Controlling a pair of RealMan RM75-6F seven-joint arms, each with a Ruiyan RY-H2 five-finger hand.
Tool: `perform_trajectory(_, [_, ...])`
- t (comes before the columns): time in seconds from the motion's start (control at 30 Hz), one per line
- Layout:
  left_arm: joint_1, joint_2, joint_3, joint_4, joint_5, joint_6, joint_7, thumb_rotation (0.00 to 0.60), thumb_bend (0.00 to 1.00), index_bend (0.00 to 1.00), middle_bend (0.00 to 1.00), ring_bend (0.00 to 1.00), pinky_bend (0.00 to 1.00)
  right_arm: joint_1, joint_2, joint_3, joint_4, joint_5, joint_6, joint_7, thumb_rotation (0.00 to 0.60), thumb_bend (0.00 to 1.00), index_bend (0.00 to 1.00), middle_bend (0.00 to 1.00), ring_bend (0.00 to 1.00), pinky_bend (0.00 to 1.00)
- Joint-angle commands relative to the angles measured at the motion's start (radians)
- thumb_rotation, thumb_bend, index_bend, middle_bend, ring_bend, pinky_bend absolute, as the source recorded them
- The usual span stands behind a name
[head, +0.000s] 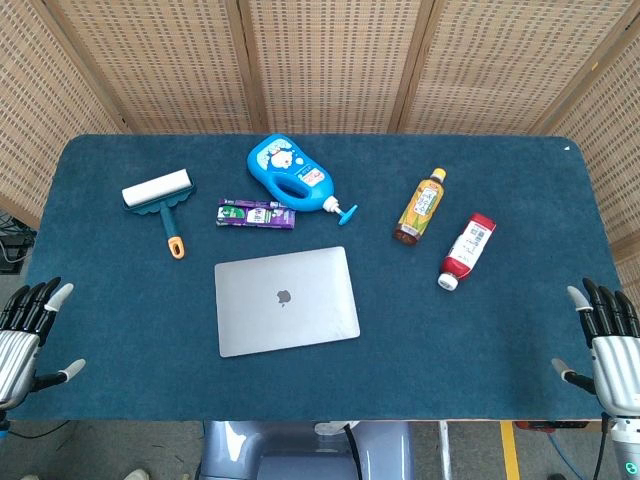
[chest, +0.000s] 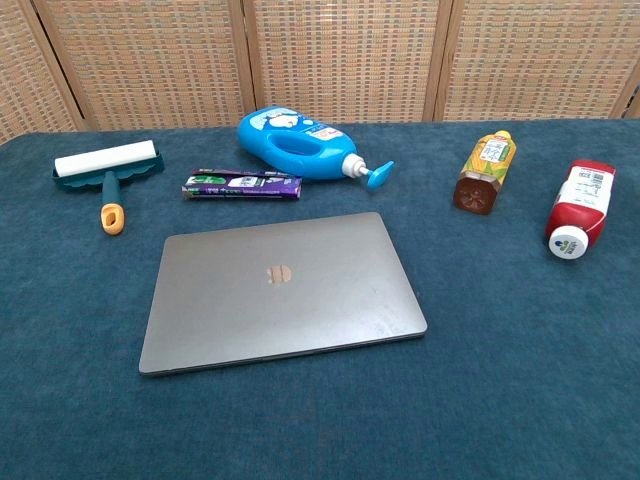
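Both hands, left hand (head: 25, 335) and right hand (head: 612, 345), fingers spread and holding nothing, well apart from the closed laptop (head: 286, 300) at the near middle; risk of smooth lid slipping, or knocking the red bottle (head: 467, 251) to its right.

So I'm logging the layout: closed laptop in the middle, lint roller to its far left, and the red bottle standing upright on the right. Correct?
Not quite: the red bottle lies on its side, white cap toward the near edge, as the chest view shows. The closed laptop in the middle and the lint roller at far left are right.
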Motion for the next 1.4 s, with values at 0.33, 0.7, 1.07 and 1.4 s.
perform_trajectory(0.33, [-0.022,-0.039,-0.018,0.013,0.027,0.000,0.012,0.600,0.00,0.00,0.00,0.00,0.00,-0.002,0.002,-0.002,-0.012,0.000,0.000,0.007,0.600,0.00,0.00,0.00,0.00,0.00])
perform_trajectory(0.7, [-0.283,-0.154,-0.108,-0.102,-0.092,-0.395,-0.005,0.600,0.90,0.00,0.91,0.97,1.00,0.009,0.000,0.013,-0.004,0.035,-0.026,0.000,0.600,0.00,0.00,0.00,0.00,0.00])
perform_trajectory(1.07, [-0.651,-0.280,-0.180,-0.168,-0.710,-0.841,0.267,0.600,1.00,0.00,0.95,1.00,1.00,0.025,-0.017,0.034,0.027,0.108,-0.073,-0.023,0.600,0.00,0.00,0.00,0.00,0.00])
perform_trajectory(1.4, [-0.885,-0.392,-0.145,-0.119,-1.120,-0.794,0.426,0.600,1.00,0.00,0.95,1.00,1.00,0.035,-0.029,0.036,0.045,0.133,-0.099,-0.036,0.600,0.00,0.00,0.00,0.00,0.00])
